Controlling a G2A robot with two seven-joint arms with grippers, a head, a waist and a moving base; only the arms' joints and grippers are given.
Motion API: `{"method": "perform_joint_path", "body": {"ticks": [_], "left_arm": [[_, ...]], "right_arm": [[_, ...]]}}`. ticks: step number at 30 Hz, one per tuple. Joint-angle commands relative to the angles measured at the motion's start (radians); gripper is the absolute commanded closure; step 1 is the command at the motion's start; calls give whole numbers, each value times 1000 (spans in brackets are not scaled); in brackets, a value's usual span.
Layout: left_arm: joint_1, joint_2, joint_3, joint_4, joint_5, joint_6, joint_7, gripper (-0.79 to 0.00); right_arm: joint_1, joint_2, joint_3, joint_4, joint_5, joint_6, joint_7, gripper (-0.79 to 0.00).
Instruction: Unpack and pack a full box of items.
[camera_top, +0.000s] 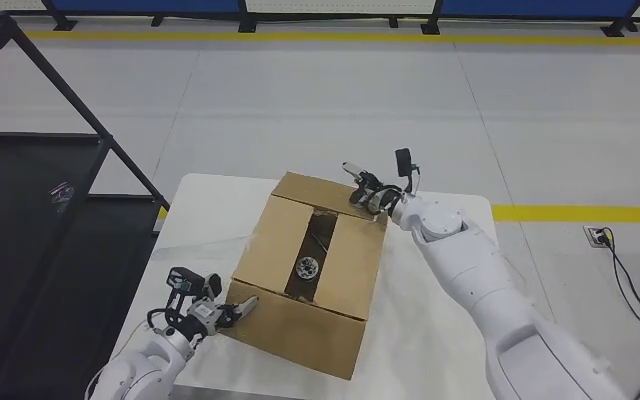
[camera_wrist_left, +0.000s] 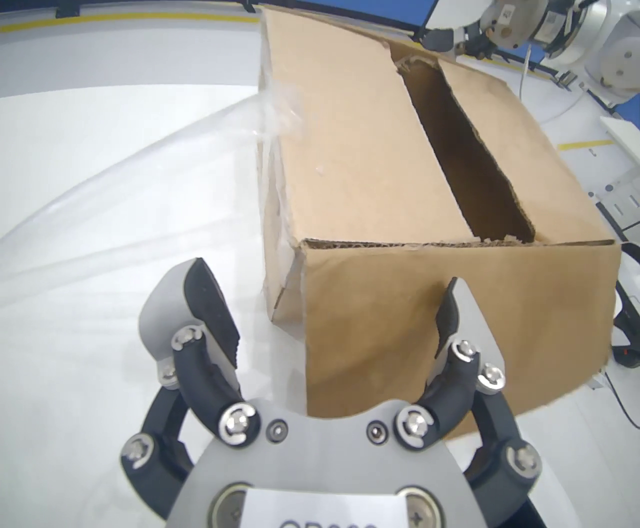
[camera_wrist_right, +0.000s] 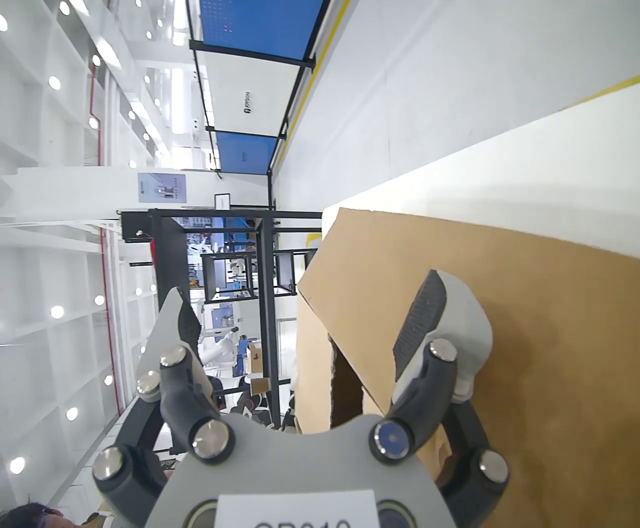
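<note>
left gripper (camera_wrist_left: 327, 275), right gripper (camera_wrist_right: 306, 285) agape — box (camera_top: 275, 245) between

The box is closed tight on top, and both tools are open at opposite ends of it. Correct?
No. The box is open on top: the top view shows a gap running down the middle between its flaps. The left tool and right tool are open at opposite ends of it.
</note>
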Motion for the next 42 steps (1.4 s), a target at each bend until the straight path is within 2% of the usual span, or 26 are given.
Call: {"method": "perform_joint_path", "body": {"ticks": [1,6,8,13,16,20,23,25,31,34,38,42], "left_arm": [[7,-1,-22,-1,-40,24,25,-785],[-15,-6,-55,28,-180,124,29,-785],[-33,-8,-52,43,-174,181,27,-785],[-101,-17,11,115,-97,310,27,-785],[-152,-24,66,164,-57,343,34,-785],[-190,-31,130,197,-1,326,44,-785],[-184,-30,152,197,46,274,62,-785],[-172,-28,154,195,64,246,72,-785],[-136,-23,142,185,93,205,90,-785],[-117,-21,131,171,95,187,102,-785],[-88,-20,94,146,44,187,136,-785],[-62,-18,48,115,-26,192,149,-785]], "right_arm": [[-1,4,20,-4,22,-35,12,-785],[-12,18,71,-34,84,-113,75,-785],[-17,24,87,-50,97,-132,113,-785],[-32,42,122,-98,114,-158,188,-785],[-48,53,144,-133,127,-161,236,-785],[-64,69,159,-173,111,-125,316,-785],[-80,80,172,-209,118,-81,404,-785],[-83,85,185,-214,126,-56,410,-785],[-83,85,185,-214,126,-56,410,-785],[-117,90,187,-273,107,-47,395,-785],[-149,97,164,-345,22,-7,427,-785],[-163,96,112,-390,-119,68,393,-785]]}}
